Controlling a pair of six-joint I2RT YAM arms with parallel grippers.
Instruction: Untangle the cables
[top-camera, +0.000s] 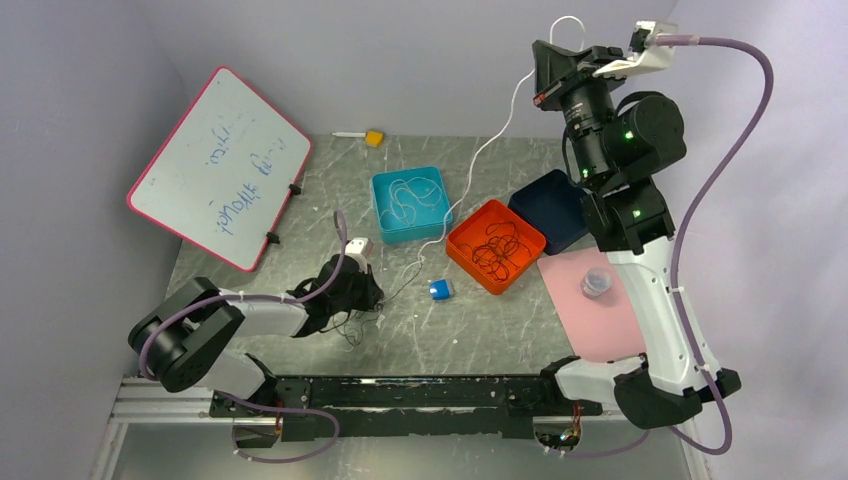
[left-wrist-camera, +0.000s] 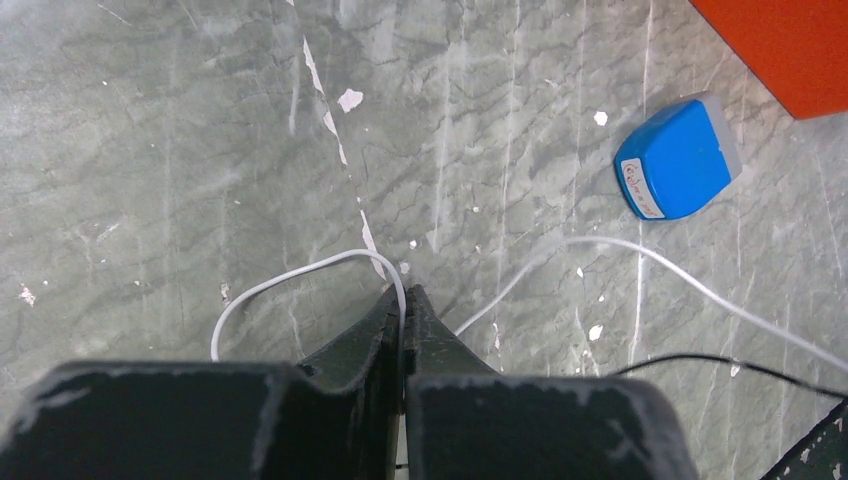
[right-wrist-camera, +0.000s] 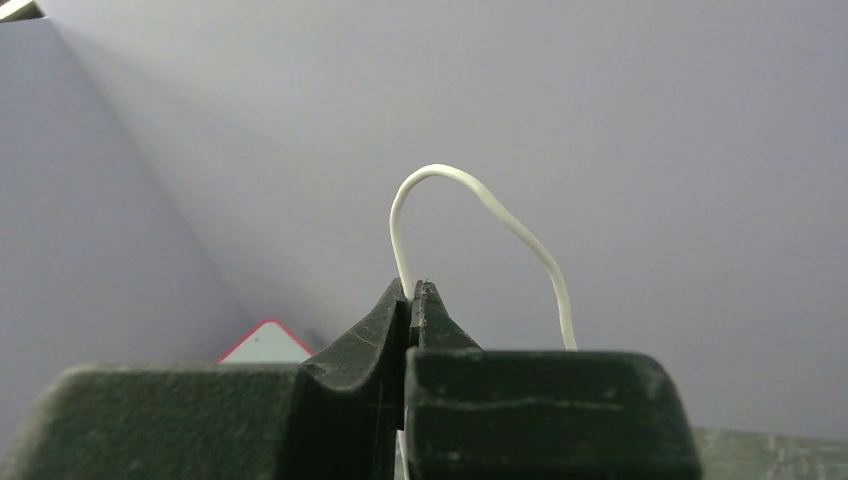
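**White cable held at both ends, span runs diagonally; black strand loose beside the left arm**

The white cable (top-camera: 480, 155) is held at two places. Its low end is on the table surface, pinched between the pressed-together fingers of the left gripper (left-wrist-camera: 404, 300), with a short loop bulging out to one side of the tips. From there the span passes near the small blue box (left-wrist-camera: 678, 157), crosses between the teal bin (top-camera: 376, 200) and the orange bin (top-camera: 470, 268), and climbs to the right gripper (right-wrist-camera: 412, 292). That gripper is raised high at the back of the cell, jaws closed on the cable, with a loop arching above the tips.

The long axis therefore runs from near-left and low to far-right and high. The span is slack rather than taut.

A thin black cable (left-wrist-camera: 700, 362) lies on the table just beside the left gripper; whether it crosses or wraps the white one cannot be told. The left arm is much the nearer to it.

Judgement: any separation depends on which side of that white span the black strand lies.

The teal bin holds whitish coils; the orange bin holds black ones.
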